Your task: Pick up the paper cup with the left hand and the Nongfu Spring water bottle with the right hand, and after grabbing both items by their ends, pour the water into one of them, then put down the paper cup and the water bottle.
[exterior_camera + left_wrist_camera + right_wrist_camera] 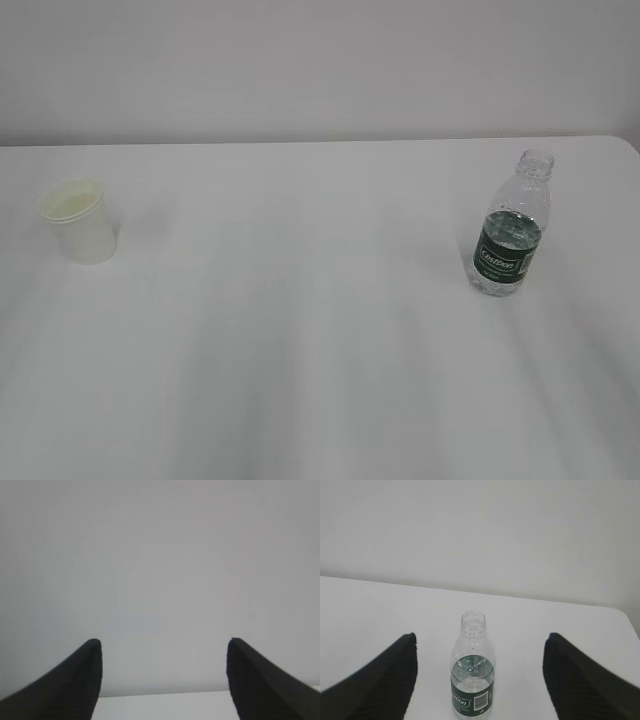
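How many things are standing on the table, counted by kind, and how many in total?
Paper cup, white, upright at the left: 1
Water bottle, clear with a green label, no cap, upright at the right: 1
Total: 2

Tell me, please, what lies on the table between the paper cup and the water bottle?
Nothing: in the exterior view, the stretch of white table between the paper cup and the water bottle is bare.
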Controlling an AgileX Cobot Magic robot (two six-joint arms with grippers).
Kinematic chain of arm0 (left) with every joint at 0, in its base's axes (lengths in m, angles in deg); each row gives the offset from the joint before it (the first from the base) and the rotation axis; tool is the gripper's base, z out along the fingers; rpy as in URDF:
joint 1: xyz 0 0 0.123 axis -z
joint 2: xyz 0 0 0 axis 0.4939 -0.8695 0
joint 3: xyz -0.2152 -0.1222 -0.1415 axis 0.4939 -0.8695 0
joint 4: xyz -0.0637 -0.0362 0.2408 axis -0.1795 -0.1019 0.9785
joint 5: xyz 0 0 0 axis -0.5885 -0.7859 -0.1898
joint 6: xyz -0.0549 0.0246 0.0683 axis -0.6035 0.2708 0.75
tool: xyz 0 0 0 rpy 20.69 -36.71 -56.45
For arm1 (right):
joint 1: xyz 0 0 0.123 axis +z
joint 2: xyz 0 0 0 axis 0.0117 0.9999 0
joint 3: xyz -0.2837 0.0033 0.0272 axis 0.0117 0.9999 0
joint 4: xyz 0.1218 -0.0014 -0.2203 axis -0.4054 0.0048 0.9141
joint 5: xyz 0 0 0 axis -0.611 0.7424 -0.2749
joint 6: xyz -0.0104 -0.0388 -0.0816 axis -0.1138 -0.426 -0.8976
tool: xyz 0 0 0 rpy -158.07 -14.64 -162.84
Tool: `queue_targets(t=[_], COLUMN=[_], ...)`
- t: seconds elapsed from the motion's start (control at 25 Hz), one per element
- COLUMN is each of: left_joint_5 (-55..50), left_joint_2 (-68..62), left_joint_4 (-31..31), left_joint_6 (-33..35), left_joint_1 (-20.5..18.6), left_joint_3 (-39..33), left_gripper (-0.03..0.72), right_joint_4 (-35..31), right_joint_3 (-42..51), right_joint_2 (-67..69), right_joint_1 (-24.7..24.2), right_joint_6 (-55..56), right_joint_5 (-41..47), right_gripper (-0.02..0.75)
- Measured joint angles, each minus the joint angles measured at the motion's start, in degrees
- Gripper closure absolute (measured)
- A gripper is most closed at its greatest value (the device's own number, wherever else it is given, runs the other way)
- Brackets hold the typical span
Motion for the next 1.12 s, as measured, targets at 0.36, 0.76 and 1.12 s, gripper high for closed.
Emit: queue_targets(t=[0.36, 0.76, 1.12], left_joint_5=[-6.81, -20.45, -29.88], left_joint_2=[8.95, 22.41, 30.24], left_joint_4=[0.00, 0.47, 0.47], left_joint_6=[-1.92, -2.48, -2.57], left_joint_1=[0.00, 2.89, 8.60], left_joint_3=[0.65, 0.74, 1.01], left_gripper=[0.132, 0.162, 0.165], right_joint_4=[1.21, 2.13, 3.37], right_joint_3=[-0.91, -0.94, -1.04], right_joint_2=[-7.34, -15.16, -19.35], right_joint_1=[0.00, 0.00, 0.00], right_joint_6=[0.00, -0.41, -0.50], right_joint_5=[8.08, 16.37, 21.74], right_gripper=[0.145, 0.145, 0.145])
